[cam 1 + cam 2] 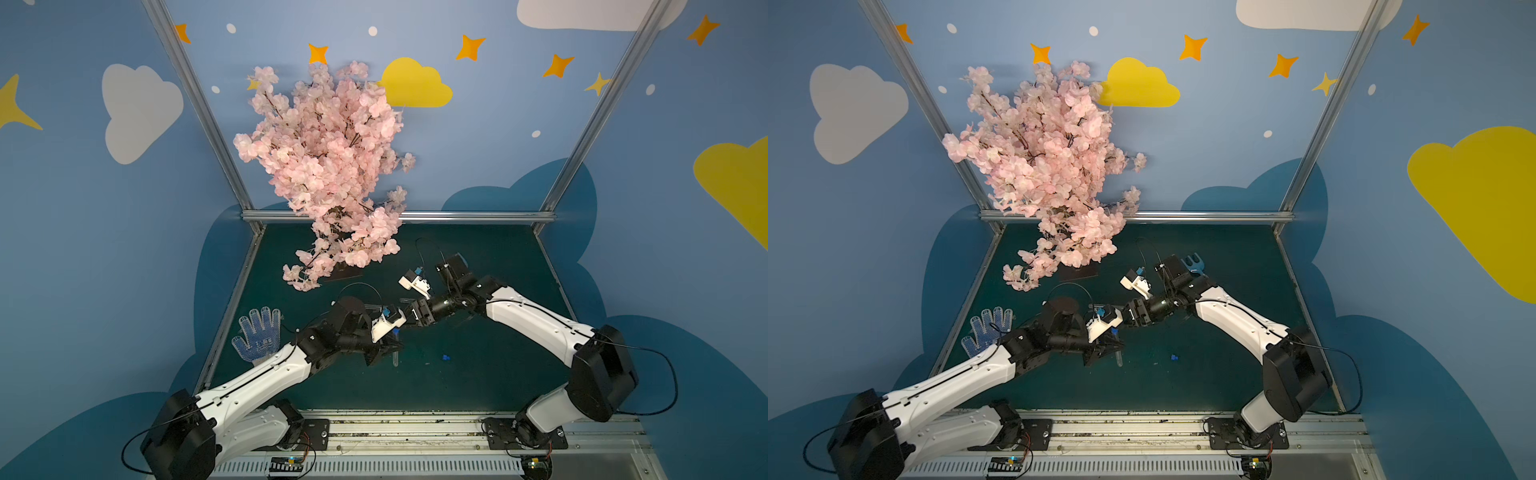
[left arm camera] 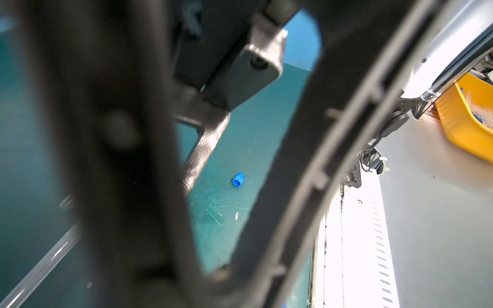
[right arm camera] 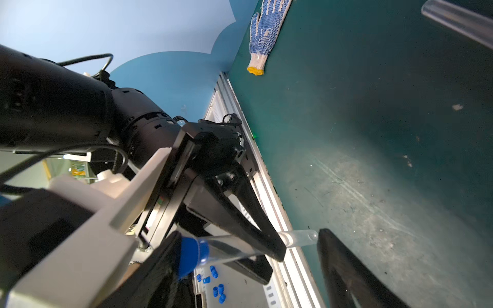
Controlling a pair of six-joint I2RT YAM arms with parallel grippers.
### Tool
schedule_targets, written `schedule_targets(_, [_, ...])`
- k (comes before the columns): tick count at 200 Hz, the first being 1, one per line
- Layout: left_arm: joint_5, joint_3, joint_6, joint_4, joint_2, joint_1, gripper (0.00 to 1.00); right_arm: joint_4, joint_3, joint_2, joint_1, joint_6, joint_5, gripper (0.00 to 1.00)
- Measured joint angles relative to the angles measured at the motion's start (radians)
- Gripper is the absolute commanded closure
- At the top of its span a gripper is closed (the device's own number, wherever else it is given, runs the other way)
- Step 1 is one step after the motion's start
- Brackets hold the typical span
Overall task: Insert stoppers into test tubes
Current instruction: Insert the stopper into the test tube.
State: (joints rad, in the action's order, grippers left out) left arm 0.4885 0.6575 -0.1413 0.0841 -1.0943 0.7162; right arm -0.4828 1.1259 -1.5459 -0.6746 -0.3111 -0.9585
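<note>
Firmly, the left gripper (image 1: 388, 347) is clamping a slim clear tube (image 3: 226, 246) with a small blue stopper (image 3: 193, 253); the right gripper (image 3: 250, 233) is gaping wide just beside it.

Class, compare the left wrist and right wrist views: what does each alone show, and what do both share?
Left wrist only: a loose stopper on the mat, a yellow bin. Right wrist only: the glove, a fitted stopper in the test tube that the left gripper clamps. Both: the mat, a test tube.

Green mat (image 1: 478, 386) carries: dotted glove (image 1: 258, 334) near left edge, pink blossom tree (image 1: 332, 166) at rear, blue rake (image 1: 1192, 262) rear right, one loose blue stopper (image 1: 446, 357) near centre
</note>
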Motion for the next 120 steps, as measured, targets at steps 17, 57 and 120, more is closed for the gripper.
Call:
schedule_targets(17, [0.007,0.0,-0.02,-0.034,-0.012,0.006,0.98,0.006,-0.018,0.018,0.026,-0.014,-0.043,0.21])
schedule_targets(57, [0.029,-0.04,-0.038,-0.197,-0.014,0.006,0.98,0.006,-0.036,0.078,0.069,-0.047,-0.082,0.21])
schedule_targets(120, [0.01,-0.083,-0.034,-0.292,-0.002,0.0,0.98,-0.025,-0.074,0.142,0.112,-0.066,-0.074,0.2])
